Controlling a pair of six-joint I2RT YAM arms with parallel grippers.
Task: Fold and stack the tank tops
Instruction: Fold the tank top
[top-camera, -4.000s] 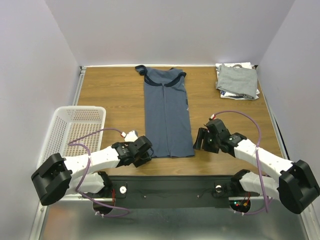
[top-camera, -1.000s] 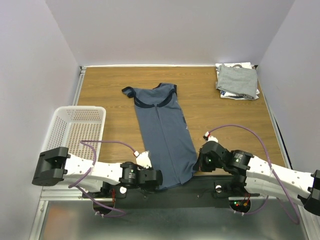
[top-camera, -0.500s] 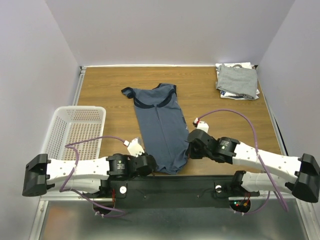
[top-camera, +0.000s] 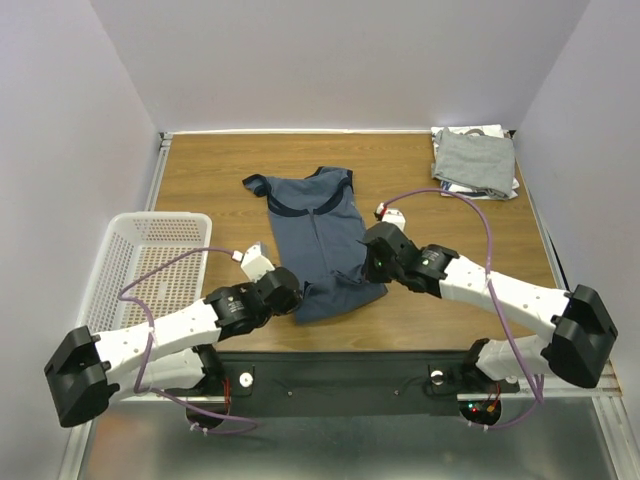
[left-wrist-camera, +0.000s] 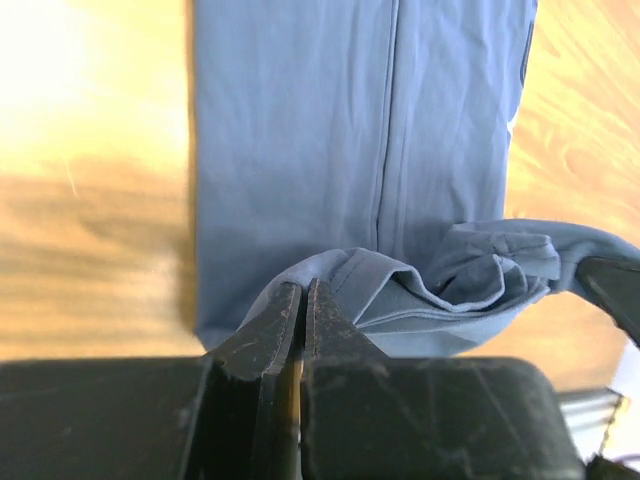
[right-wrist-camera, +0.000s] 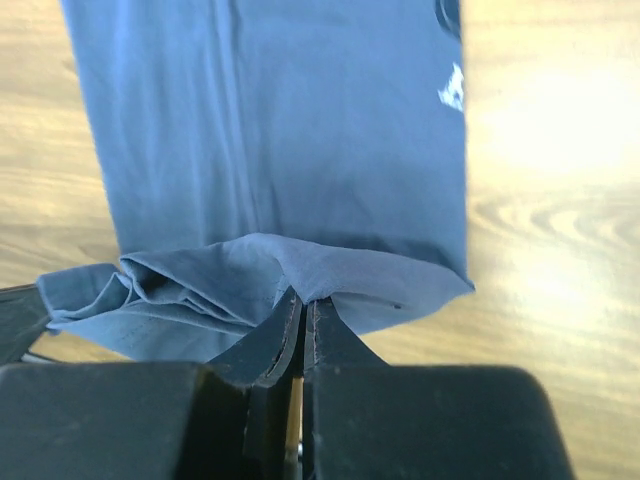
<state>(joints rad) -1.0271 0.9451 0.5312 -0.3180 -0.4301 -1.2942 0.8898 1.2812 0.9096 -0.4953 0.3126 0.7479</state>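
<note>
A slate-blue tank top (top-camera: 325, 235) with navy trim lies lengthwise on the wooden table, straps toward the back. Its near hem is lifted and curled over the body. My left gripper (top-camera: 296, 297) is shut on the hem's left corner (left-wrist-camera: 300, 275). My right gripper (top-camera: 368, 262) is shut on the hem's right corner (right-wrist-camera: 305, 290). Pale lettering (right-wrist-camera: 452, 88) shows at the cloth's right edge. A folded light grey tank top (top-camera: 476, 160) rests on a white one at the back right corner.
A white plastic mesh basket (top-camera: 112, 262) stands at the table's left edge beside the left arm. Purple cables loop over both arms. White walls close in the table (top-camera: 220, 165) on three sides.
Both grippers, still shut on the hem corners, have carried the near edge away from the table's front edge and up over the shirt. The lower part now doubles back on itself.
</note>
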